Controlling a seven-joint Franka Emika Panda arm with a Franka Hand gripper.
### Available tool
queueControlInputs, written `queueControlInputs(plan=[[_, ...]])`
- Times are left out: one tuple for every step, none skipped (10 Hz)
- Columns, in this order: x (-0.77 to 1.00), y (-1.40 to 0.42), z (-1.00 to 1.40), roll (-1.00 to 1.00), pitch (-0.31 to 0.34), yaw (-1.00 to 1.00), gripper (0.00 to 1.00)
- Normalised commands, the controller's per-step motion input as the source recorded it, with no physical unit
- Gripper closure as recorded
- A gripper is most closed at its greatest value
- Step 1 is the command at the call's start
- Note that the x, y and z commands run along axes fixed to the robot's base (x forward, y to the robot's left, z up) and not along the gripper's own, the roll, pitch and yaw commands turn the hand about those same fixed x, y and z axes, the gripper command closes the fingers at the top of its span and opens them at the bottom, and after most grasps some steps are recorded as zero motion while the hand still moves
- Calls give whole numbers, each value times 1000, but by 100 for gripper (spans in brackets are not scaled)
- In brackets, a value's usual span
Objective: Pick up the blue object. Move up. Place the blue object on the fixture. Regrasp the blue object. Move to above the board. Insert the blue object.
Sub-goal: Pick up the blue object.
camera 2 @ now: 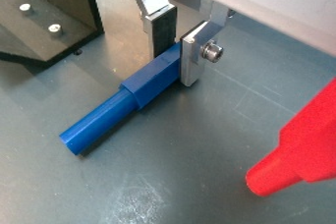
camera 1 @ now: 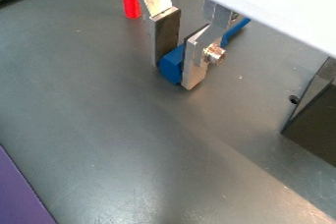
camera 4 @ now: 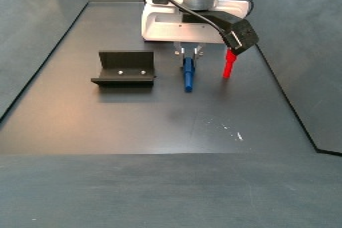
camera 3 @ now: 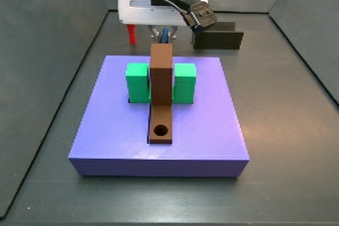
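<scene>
- Fingers (camera 2: 192,53) were down at floor level w/ the blue object (camera 2: 121,107) between them near one end; you could see both silver plates flanking it in both wrist views, and the pads were pressing on it – the grip had closed.
- Gripper (camera 1: 178,51) sat at the peg's far end, not its middle, so most of the length stuck out to one side. If you lifted from there, I'd judge the peg could droop or swivel between the pads.
- Peg lay flat on the grey floor (camera 1: 132,159), so the pads had little height to bite on; a shallow pinch could let it roll out or skid.
- Red peg (camera 2: 297,153) stood upright near the gripper, apart from the blue one. A sideways drift on lift-off could knock it over – watch the finger on that side.
- Fixture (camera 4: 122,69) stood to the side in a side view, well apart from the peg (camera 4: 189,73). A tilted peg prob wouldn't seat in it cleanly.
- Board (camera 3: 159,116), w/ green blocks (camera 3: 138,81) and brown bar (camera 3: 161,96), was farthest off; any grip error you carried would show at the hole (camera 3: 161,130).
</scene>
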Motion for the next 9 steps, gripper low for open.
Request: queueControlInputs(plan=[[0,0,0,0,0,0,100],[0,0,0,0,0,0,100],[0,0,0,0,0,0,100],[0,0,0,0,0,0,100],[0,0,0,0,0,0,100],[0,0,0,0,0,0,100],[0,0,0,0,0,0,100],[0,0,0,0,0,0,100],[0,0,0,0,0,0,100]])
